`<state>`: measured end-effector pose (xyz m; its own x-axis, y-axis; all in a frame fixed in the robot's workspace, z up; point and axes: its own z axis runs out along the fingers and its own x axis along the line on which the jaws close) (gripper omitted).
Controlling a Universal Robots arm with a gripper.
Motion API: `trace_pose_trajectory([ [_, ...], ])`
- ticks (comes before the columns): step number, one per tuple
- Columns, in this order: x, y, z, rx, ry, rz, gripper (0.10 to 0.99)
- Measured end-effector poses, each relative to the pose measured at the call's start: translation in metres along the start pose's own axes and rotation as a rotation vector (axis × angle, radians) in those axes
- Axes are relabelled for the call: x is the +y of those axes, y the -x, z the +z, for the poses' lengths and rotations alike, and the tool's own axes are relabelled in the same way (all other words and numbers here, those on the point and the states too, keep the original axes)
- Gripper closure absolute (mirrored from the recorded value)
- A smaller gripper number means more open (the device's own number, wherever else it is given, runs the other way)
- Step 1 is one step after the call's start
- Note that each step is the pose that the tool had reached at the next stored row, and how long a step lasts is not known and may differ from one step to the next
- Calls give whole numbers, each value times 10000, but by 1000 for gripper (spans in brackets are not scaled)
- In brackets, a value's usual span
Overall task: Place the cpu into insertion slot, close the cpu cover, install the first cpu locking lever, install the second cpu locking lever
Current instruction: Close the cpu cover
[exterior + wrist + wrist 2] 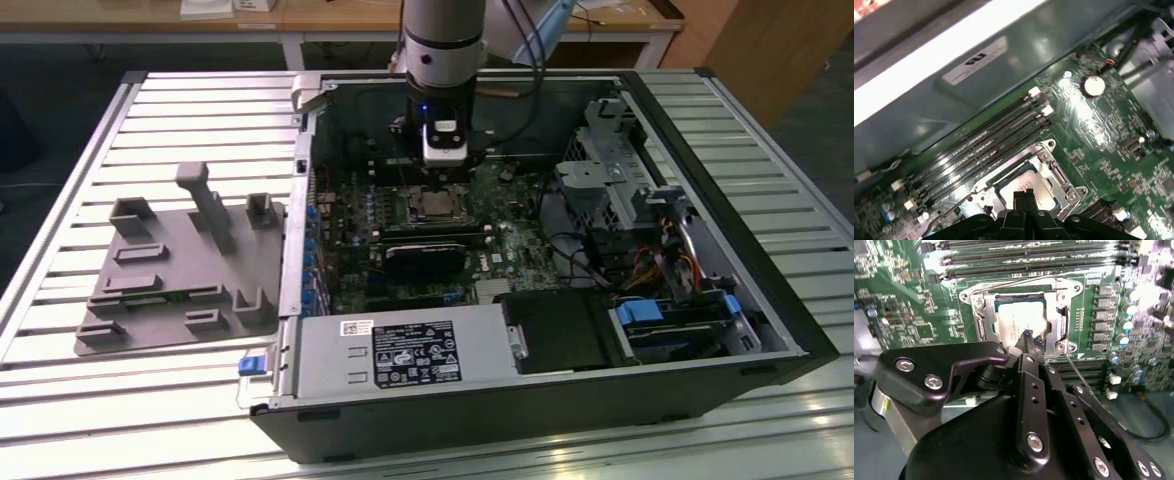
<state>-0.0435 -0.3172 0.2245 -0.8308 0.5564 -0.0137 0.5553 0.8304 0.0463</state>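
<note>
Gripper closed over the cpu socket inside the open computer case

In the upper middle of the exterior view, the black gripper [447, 188] hangs over the green motherboard [514, 238] of the open black computer case [467, 420], which stands on the slatted metal table [160, 100]. In both wrist views its fingers are pressed together, with the tips at the edge of the small square cpu with a pale silver-grey top [1015, 320]. The cpu lies in the square dark insertion slot [1019, 293], and the thin dull-silver cpu cover [983, 315] lies flat around it. A grey moulded tray [174, 270] sits beside the case at the exterior view's left
</note>
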Motion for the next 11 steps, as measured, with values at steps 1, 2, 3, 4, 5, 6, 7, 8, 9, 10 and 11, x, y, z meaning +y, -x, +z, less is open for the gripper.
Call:
trace_pose_trajectory([
  [1,0,0,0,8,2,-181,984],
  [2,0,0,0,17,4,-359,984],
  [3,0,0,0,25,7,-540,984],
  [4,0,0,1,34,10,-735,984],
  [5,0,0,1,42,13,-915,984],
  [6,0,0,1,51,14,-1094,984],
  [7,0,0,1,59,17,-1273,984],
  [8,0,0,1,67,19,-1455,984],
  [9,0,0,1,76,23,-1633,984],
  [10,0,0,1,84,24,-1820,984],
  [11,0,0,2,93,28,-1998,984],
])
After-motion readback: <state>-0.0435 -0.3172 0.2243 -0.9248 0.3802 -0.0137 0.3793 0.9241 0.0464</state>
